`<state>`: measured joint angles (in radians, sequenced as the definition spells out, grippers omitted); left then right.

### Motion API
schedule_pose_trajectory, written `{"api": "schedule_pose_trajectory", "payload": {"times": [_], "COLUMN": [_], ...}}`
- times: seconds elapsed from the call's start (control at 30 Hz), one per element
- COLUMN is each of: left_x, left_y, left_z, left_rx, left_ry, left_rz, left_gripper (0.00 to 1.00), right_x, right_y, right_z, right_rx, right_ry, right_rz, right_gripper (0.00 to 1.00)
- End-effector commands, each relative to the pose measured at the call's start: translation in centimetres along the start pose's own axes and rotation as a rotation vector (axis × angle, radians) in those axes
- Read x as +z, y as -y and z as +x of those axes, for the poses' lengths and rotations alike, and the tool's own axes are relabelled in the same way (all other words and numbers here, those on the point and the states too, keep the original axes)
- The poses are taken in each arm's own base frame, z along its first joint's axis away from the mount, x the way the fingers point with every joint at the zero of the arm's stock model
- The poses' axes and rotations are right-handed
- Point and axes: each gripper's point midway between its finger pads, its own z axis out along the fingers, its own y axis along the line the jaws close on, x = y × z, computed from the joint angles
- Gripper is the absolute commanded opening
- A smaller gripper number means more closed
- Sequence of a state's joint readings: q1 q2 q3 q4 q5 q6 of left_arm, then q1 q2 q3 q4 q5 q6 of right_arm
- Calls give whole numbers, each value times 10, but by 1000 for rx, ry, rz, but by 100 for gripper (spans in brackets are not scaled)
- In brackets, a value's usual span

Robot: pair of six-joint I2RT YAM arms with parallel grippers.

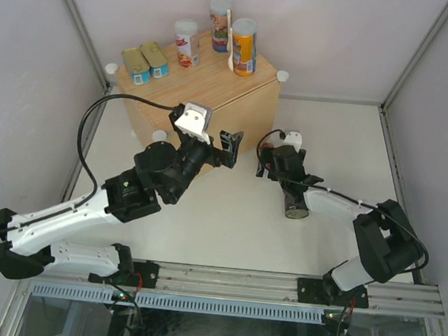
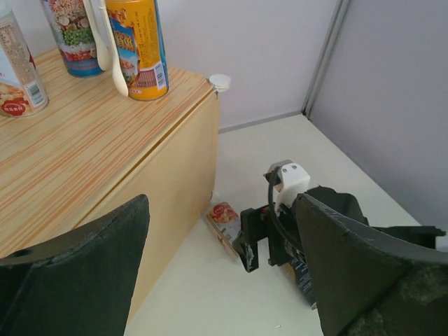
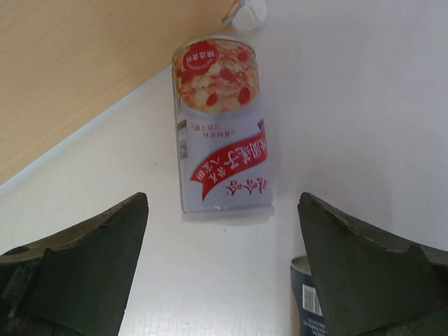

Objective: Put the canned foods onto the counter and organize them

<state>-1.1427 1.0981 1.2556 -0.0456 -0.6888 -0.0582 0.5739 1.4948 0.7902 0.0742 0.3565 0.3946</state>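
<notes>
On the light-wood counter point(image 1: 215, 96) stand two flat gold-topped tins point(image 1: 144, 62), a red-white can point(image 1: 187, 43), a colourful can point(image 1: 220, 23) and an orange can point(image 1: 243, 47). Another red-white can point(image 3: 220, 126) lies on its side on the white floor beside the counter's wall point(image 3: 77, 70); it also shows in the left wrist view point(image 2: 225, 218). My right gripper point(image 3: 224, 273) is open just short of that can, nothing between its fingers. A dark blue can point(image 3: 308, 301) lies at its right finger and under the right arm point(image 1: 295, 208). My left gripper point(image 2: 224, 280) hangs open and empty near the counter's front corner.
A white spoon-like stick point(image 1: 230, 41) leans against the orange can. White round knobs point(image 1: 281, 76) mark the counter's corners, one point(image 3: 248, 10) just beyond the lying can. Grey walls enclose the floor. The left gripper is much higher than the right.
</notes>
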Motion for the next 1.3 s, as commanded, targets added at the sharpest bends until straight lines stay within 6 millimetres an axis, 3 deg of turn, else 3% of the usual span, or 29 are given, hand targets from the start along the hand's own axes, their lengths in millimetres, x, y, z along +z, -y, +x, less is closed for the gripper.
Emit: {"api": "schedule_pose_trajectory", "payload": {"times": [0.0,0.47,0.77,1.03,1.27], "left_x": [-12,-19,-19,-19,-26], "left_y": [-7,-6,-6,-7,-13], "left_z": [-16,-6,-3,-4,0], "left_rx": [-28,-45,-42,-52,-66], "left_ry": [63,69,68,71,70], "left_rz": [-34,-35,-39,-40,-58], "left_gripper": [89,88,89,89,89], "right_x": [12,41,50,43,12], "right_y": [-13,-18,-18,-18,-34], "right_z": [-25,0,15,27,29], "right_rx": [7,-4,3,6,-71], "right_ry": [57,-15,-62,-88,-97], "right_rz": [-38,-38,-36,-49,-87], "right_gripper": [87,86,79,63,48]}}
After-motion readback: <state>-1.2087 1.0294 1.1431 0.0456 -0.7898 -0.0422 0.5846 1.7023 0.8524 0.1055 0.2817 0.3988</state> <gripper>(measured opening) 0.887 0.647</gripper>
